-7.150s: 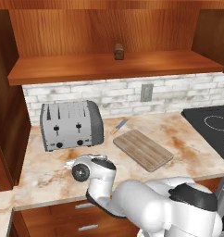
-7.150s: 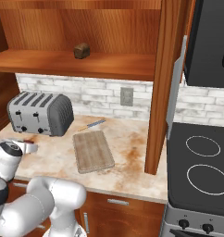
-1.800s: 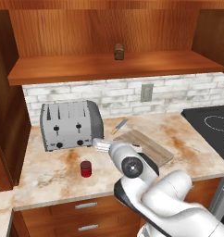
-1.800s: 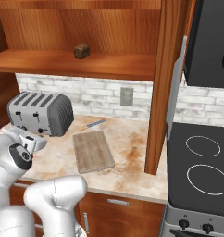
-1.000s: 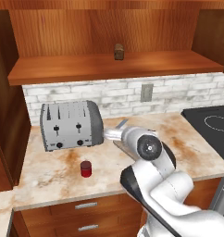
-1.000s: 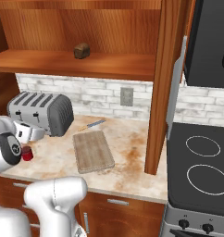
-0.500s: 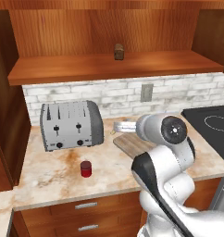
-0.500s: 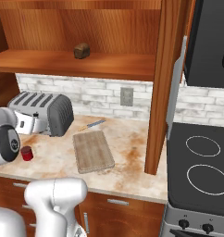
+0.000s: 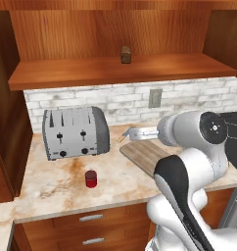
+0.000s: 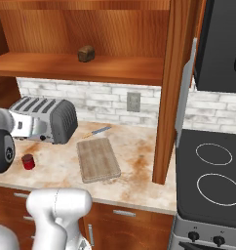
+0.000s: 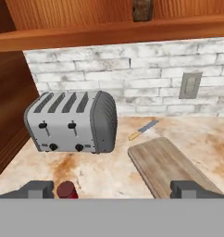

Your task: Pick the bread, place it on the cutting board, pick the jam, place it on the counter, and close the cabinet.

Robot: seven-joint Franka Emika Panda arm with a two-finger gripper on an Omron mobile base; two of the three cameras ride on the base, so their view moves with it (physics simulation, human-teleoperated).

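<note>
Still, main risk: bread (image 9: 125, 54) sits up on the cabinet (image 9: 115, 71) shelf, well above the gripper (image 11: 112, 190), which hangs empty w/ fingers spread wide over the counter (image 9: 52, 188). Reaching up, the arm could clip the shelf lip or nudge the small rounded loaf back out of reach.

L to R: jam (image 9: 91, 179), smooth red cylinder w/ darker lid, stands in front of the toaster (image 9: 76, 132); light and easy to tip if the arm swings low. Toaster is brushed metal, boxy w/ rounded ends. Small knife (image 11: 142, 130) lies near the brick backsplash. Cutting board (image 9: 145, 157): flat planked wood, bare, partly hidden behind the arm
</note>
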